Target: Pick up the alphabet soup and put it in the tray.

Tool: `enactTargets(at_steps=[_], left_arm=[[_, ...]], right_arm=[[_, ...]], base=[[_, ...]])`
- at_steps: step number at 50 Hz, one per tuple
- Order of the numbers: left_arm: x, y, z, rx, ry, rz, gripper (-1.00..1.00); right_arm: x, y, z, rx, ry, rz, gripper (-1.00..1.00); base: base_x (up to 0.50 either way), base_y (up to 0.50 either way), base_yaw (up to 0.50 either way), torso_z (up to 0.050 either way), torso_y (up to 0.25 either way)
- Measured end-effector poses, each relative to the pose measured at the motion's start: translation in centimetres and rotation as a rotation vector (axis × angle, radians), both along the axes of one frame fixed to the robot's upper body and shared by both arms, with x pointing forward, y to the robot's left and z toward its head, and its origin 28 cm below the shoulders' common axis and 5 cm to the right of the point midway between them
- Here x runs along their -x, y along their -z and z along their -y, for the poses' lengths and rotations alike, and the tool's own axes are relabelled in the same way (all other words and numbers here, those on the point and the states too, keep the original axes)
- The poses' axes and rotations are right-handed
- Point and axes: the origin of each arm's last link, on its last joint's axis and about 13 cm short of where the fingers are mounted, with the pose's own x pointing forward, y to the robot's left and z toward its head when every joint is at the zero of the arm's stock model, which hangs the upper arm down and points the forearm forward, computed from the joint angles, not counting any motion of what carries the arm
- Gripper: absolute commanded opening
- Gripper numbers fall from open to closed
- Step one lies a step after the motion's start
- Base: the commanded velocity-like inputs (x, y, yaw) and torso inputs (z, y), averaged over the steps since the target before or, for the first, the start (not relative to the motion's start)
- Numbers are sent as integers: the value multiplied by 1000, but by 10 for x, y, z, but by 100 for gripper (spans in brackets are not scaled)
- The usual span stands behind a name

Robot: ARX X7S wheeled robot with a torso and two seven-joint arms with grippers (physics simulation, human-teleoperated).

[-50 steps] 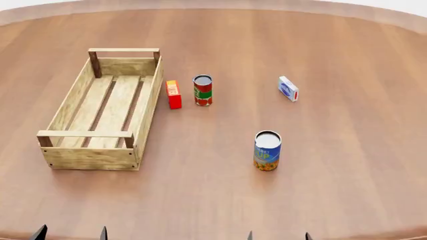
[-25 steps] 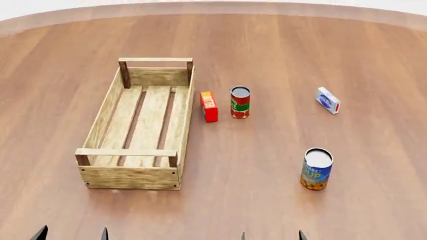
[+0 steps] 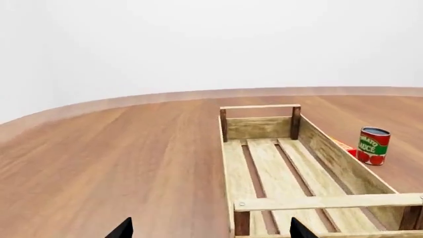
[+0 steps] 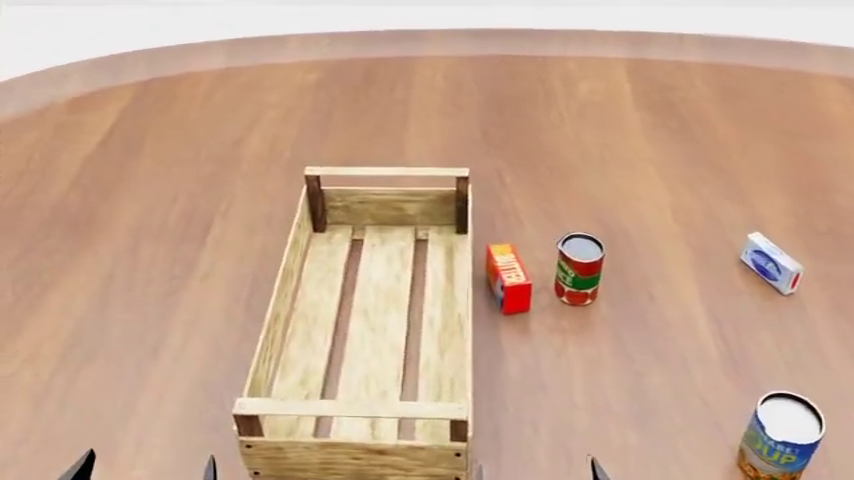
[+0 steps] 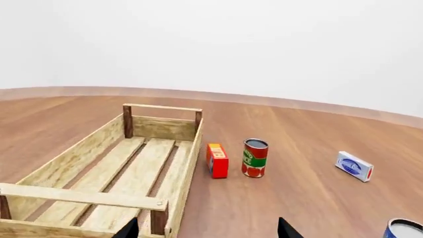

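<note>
The alphabet soup can (image 4: pixel 782 437), blue label over yellow-orange with a silver-white top, stands upright at the near right; only its top rim shows in the right wrist view (image 5: pixel 405 230). The tray (image 4: pixel 283 290), a long pale slatted crate with dark corner posts, lies empty left of centre; it also shows in the left wrist view (image 3: pixel 335 159) and the right wrist view (image 5: pixel 59 166). My left gripper (image 4: pixel 144 468) is open and empty near the front edge, left of the tray's near end. My right gripper (image 4: pixel 534 470) is open and empty, between the tray and the soup can.
A red and green can (image 4: pixel 579 269) and a small red box (image 4: pixel 507 279) stand just right of the tray's far half. A white and blue box (image 4: pixel 773 263) lies at the far right. The round wooden table's rim (image 4: pixel 427 40) curves along the back.
The view has shifted, so everything slid right and down in it: the tray now sits near centre and the soup can has gone to the lower right corner. The fingertips stay at the bottom edge.
</note>
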Motion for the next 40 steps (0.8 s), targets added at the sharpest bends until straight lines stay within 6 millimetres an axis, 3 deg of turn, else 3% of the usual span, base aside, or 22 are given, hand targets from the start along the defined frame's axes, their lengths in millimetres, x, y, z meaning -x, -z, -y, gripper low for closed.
enactTargets(at_steps=[16, 40], left_arm=[[0, 0, 0, -14, 2, 6, 100], [1, 0, 0, -17, 4, 5, 100]], right_arm=[[0, 0, -1, -1, -6, -1, 100], [1, 0, 0, -6, -5, -3, 100]], base=[[472, 267, 0, 0, 0], [489, 6, 0, 0, 1]])
